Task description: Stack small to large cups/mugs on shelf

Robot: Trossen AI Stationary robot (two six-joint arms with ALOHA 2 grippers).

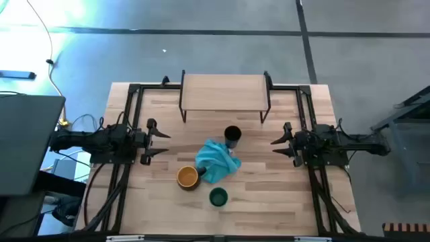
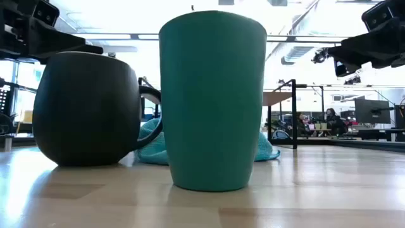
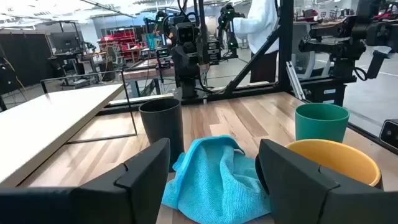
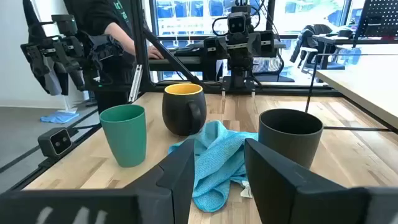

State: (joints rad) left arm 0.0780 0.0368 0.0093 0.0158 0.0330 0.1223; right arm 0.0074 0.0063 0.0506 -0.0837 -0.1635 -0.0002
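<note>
Two tools spread wide and empty: left tool [image 1: 156, 141] and right tool [image 1: 281, 142], either side of counter [image 1: 269, 202]. Between them: black cup [image 1: 232, 136], mug [image 1: 189, 177], green cup [image 1: 218, 197], all upright around cloth [image 1: 216, 161]. Black cup nearer right. Shelf [image 1: 224, 93] beyond, bare.

Cloth [image 1: 216, 160] mid-table — black cup [image 1: 232, 136] behind, mug [image 1: 188, 177] left, green cup [image 1: 218, 197] in front.

Around the teal cloth [image 1: 216, 160] crowd the black cup [image 1: 232, 136], mug [image 1: 188, 177] and green cup [image 1: 218, 197]; my flanks stay open counter [image 1: 269, 195].
</note>
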